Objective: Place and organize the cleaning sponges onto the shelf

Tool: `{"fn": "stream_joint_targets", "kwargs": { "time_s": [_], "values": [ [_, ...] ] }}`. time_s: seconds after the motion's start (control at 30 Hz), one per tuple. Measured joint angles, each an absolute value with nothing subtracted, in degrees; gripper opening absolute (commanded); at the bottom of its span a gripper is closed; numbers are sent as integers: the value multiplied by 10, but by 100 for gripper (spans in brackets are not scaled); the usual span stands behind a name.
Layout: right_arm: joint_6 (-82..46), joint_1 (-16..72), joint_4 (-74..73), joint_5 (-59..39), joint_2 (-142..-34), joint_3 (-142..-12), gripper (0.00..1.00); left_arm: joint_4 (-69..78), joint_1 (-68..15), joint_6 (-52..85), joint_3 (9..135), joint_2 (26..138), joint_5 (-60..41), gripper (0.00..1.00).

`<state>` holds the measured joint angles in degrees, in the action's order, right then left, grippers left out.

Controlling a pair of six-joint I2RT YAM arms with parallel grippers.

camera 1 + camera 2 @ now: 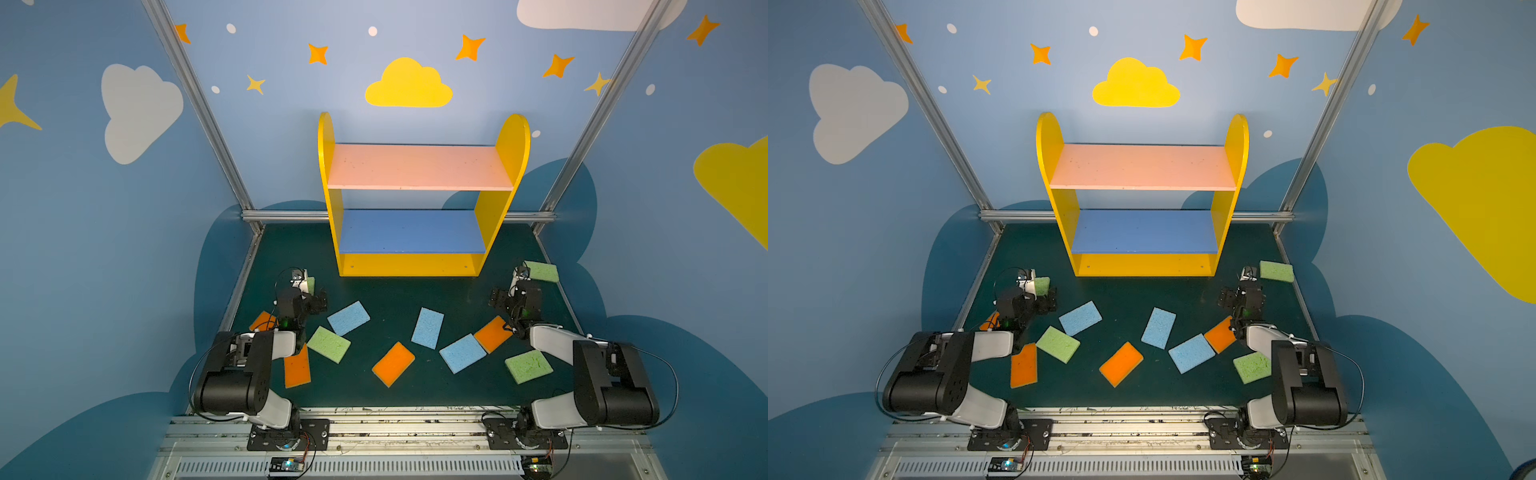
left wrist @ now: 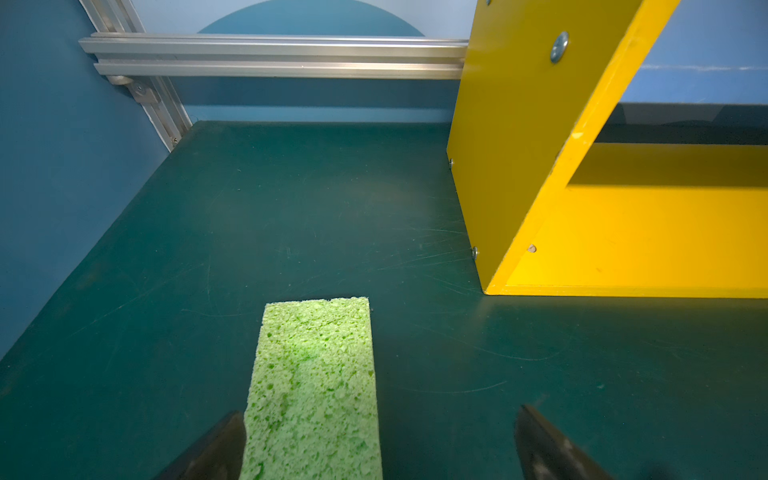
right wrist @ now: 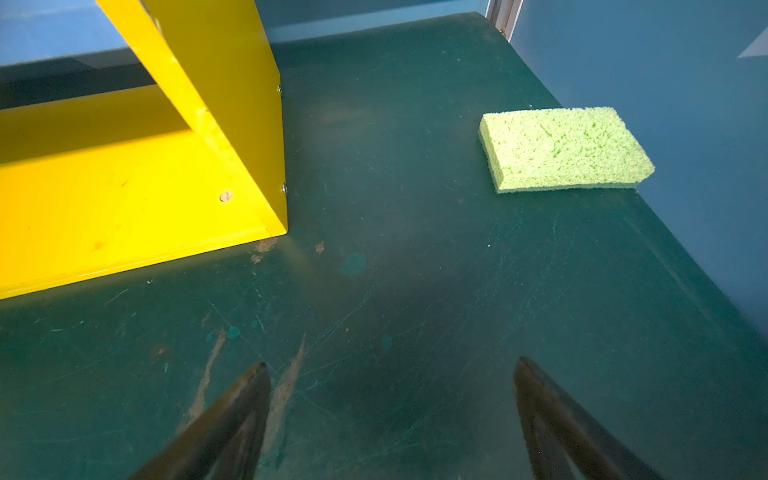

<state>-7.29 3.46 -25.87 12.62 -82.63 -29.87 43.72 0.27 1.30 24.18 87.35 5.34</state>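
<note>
orange sponge half hidden, green sponge cropped

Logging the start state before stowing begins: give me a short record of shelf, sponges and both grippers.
shelf: pink board and blue board bare, no sponge on it
sponges: eleven, all on the table
colours: four green, three blue, four orange
left gripper: open, rear-left green sponge below its fingers, ungripped
right gripper: open, nothing between its fingers; rear-right green sponge lies ahead
progress: nothing shelved yet
</note>
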Motion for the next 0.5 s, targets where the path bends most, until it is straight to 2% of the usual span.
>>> {"fn": "stream_joint_targets", "kwargs": {
  "time_s": [0.5],
  "values": [
    [-76, 57, -264, 170, -826, -286, 90, 425, -20, 16, 235, 866, 122, 100]
  ]
}}
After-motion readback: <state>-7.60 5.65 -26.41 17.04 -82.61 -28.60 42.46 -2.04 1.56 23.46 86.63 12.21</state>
